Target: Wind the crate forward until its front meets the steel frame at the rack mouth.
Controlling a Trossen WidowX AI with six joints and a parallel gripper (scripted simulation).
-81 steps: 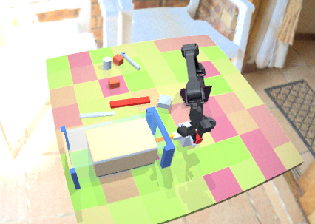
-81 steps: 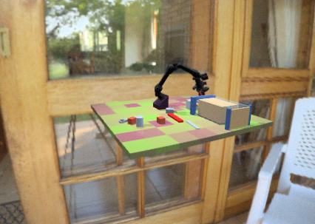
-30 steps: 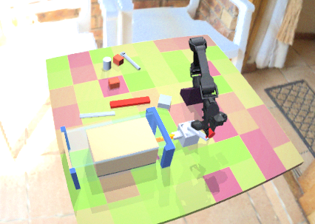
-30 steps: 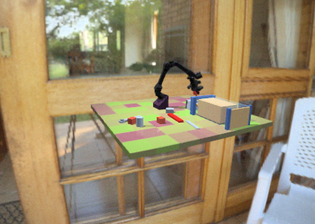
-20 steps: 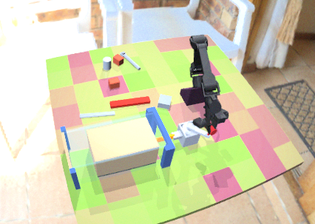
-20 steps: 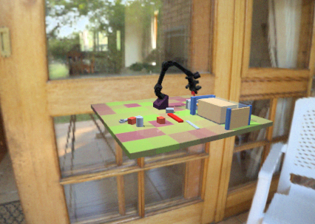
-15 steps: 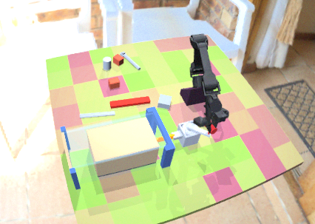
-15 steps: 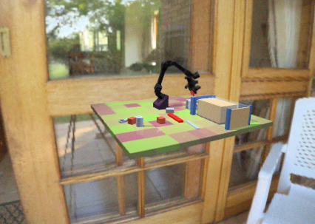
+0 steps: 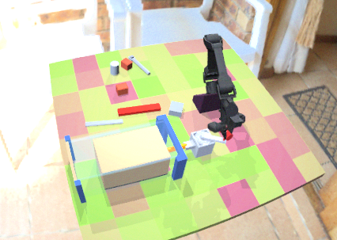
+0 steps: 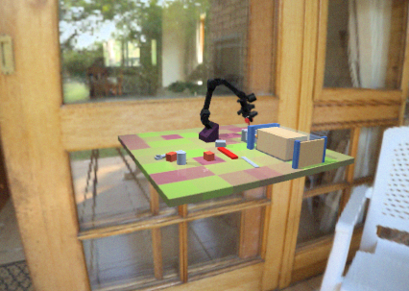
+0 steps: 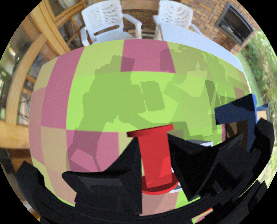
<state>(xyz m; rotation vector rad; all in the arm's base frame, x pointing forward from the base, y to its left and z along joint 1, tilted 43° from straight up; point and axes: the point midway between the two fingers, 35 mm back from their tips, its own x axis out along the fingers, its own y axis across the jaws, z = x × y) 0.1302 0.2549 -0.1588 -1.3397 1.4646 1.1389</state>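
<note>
The tan crate (image 9: 132,153) (image 10: 278,142) sits flat in the clear-panelled cubby. Its front is close behind the blue frame (image 9: 179,165) (image 10: 251,137) at the mouth; I cannot tell whether they touch. A short orange strap (image 9: 174,148) runs from the crate to the grey winch (image 9: 203,146) (image 10: 244,134). The grey handle (image 9: 211,139) sits on top of the winch and points right. My gripper (image 9: 228,132) (image 10: 247,117) (image 11: 149,137) is shut on the handle's red knob (image 9: 229,135) (image 11: 154,156). A blue corner of the frame (image 11: 238,111) shows at the right of the wrist view.
A red bar (image 9: 139,109), a small grey block (image 9: 176,108) and a pale rod (image 9: 104,123) lie behind the cubby. An orange cube (image 9: 122,89), a red cube (image 9: 126,63), a grey cylinder (image 9: 114,67) and a grey wrench (image 9: 139,65) lie further back. The arm's purple base (image 9: 207,102) stands behind the winch.
</note>
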